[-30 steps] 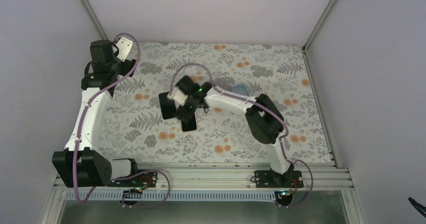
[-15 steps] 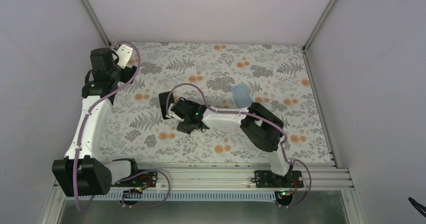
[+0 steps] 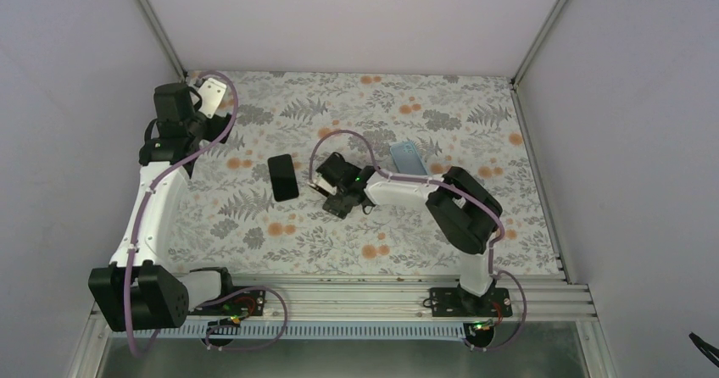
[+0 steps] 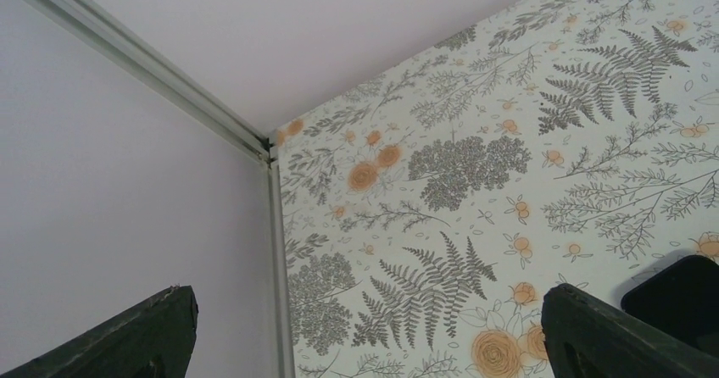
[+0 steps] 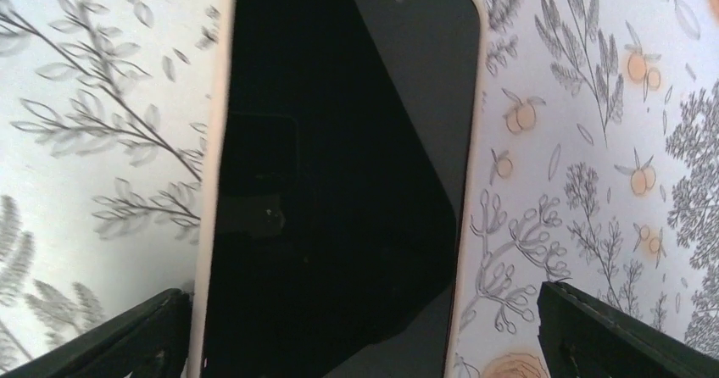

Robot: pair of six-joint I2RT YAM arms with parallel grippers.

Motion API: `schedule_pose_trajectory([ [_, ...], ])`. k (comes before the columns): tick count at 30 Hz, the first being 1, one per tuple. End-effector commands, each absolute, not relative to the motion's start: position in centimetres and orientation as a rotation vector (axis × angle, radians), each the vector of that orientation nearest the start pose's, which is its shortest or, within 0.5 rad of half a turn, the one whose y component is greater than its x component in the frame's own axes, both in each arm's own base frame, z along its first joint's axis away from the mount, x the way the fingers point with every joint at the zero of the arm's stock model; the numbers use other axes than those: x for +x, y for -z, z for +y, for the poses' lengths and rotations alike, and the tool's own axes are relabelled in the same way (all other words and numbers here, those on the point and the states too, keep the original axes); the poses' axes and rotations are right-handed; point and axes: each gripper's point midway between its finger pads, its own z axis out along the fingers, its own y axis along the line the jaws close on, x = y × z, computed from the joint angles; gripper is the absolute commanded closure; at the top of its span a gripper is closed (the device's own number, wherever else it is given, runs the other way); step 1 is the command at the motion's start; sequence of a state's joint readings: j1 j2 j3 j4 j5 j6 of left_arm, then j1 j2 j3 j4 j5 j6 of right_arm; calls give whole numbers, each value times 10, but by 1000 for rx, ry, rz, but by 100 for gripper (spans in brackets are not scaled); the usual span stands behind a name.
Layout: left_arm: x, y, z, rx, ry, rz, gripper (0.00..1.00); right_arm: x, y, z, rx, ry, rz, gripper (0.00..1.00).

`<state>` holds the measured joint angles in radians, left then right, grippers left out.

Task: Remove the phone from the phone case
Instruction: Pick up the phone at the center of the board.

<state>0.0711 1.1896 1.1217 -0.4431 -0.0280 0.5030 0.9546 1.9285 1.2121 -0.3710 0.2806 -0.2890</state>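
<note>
Two end effectors were in view, and both were released, gripping nothing. The right end effector [image 5: 363,291] hung low over the middle of the floral surface [image 3: 254,230], its fingers [image 5: 127,336] spread wide. The phone [image 5: 339,183] lay flat on the surface between them, screen up, with a dark glass face and a pale rim along its long edges. In the right wrist view the phone filled most of the gap. Its left edge ran close beside the left finger, and I could not tell whether the two touched. The right finger stood clear of the phone's other edge.

From the top camera the phone was largely hidden under the right wrist, so its outline there was hard to make out. Just to the left of that wrist lay a black rectangle that appeared to be the phone case [image 3: 283,177], flat on the surface and apart from the phone. A pale blue flat item [image 3: 406,158] rested on the far side of the right arm, near its forearm.

The left end effector [image 4: 369,293] was held up near the far-left corner of the enclosure, well apart from the phone, with nothing held between its parted fingers. One rounded corner of the phone case showed at the lower right of the left wrist view.
</note>
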Motion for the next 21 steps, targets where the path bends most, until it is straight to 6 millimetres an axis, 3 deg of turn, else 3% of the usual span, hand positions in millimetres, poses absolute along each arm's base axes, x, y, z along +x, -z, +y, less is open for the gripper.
schedule_pose_trajectory([
  [1, 383, -271, 31, 428, -343, 2081, 0, 286, -16, 309, -1520, 111, 2280, 0],
  [15, 383, -254, 23, 481, -284, 2120, 0, 286, 0, 304, -1673, -146, 2362, 0],
  [21, 380, -249, 20, 505, -273, 2132, 0, 273, 16, 299, -1729, -186, 2417, 0],
])
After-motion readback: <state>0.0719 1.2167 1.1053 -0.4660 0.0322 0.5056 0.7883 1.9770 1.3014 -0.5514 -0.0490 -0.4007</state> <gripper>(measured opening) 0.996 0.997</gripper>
